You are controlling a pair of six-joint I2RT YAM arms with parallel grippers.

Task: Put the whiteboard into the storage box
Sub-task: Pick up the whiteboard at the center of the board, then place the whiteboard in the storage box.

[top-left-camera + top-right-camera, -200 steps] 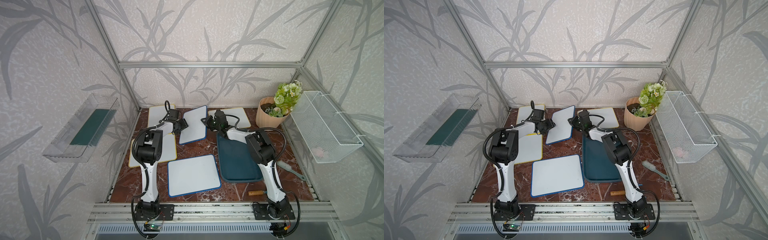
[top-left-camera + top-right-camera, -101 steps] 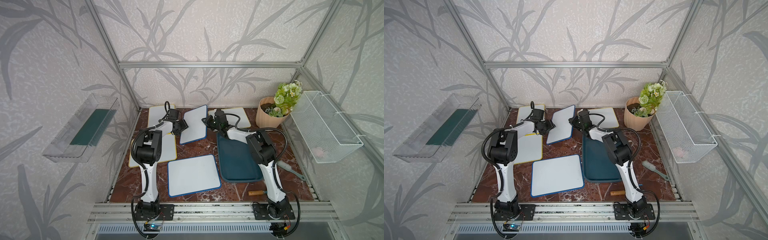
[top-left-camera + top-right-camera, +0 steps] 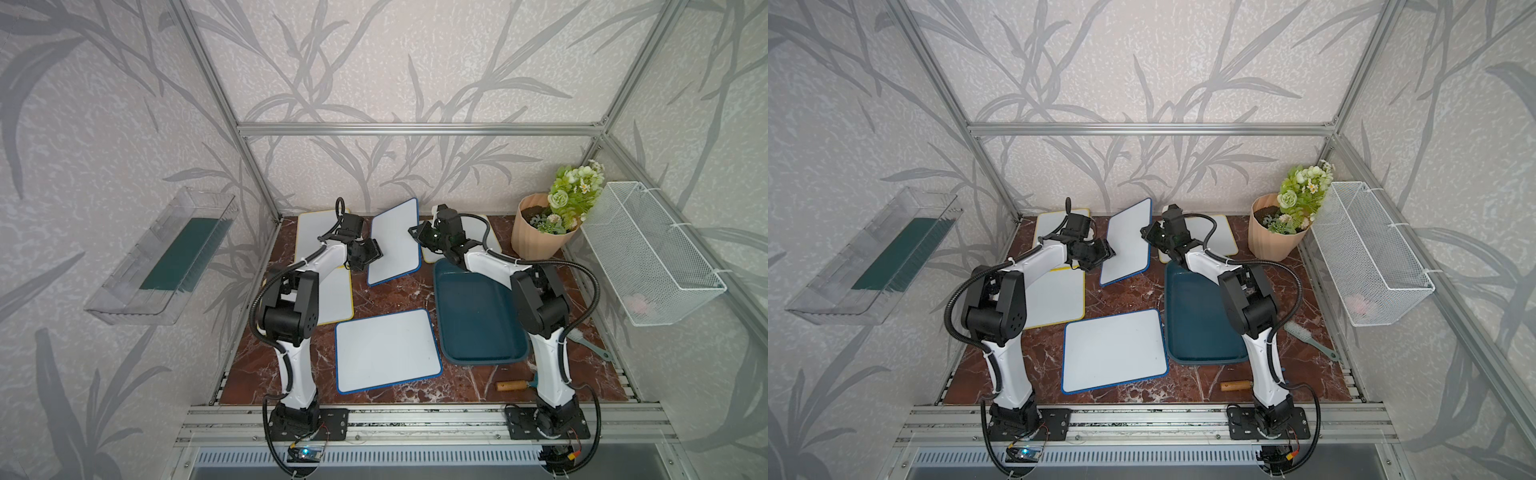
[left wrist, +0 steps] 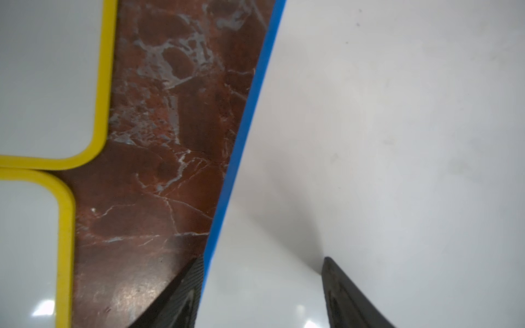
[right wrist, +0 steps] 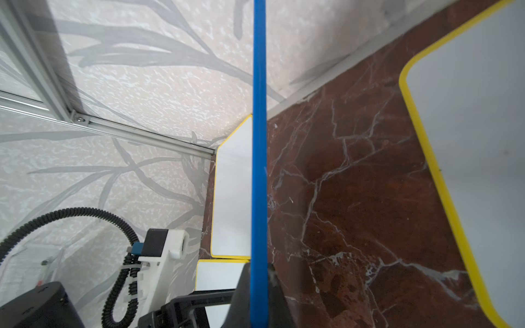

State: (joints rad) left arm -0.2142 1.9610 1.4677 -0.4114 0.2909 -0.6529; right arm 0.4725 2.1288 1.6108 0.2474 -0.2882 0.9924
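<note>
Right fingers [image 5: 241, 295] clamp the tilted blue-rimmed white rectangular whiteboard [image 3: 395, 241] at twelve o'clock on the counter [image 3: 395, 296]; left fingers [image 4: 343, 298] gape, straddling its edge.

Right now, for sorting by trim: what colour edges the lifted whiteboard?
Blue, best seen on the whiteboard in the right wrist view.

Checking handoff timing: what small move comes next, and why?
Probably back the left gripper off the tilted blue-framed whiteboard: the right gripper is shut on its opposite edge, the left's jaws stand open astride it, and the storage box lies beside the right arm.
</note>
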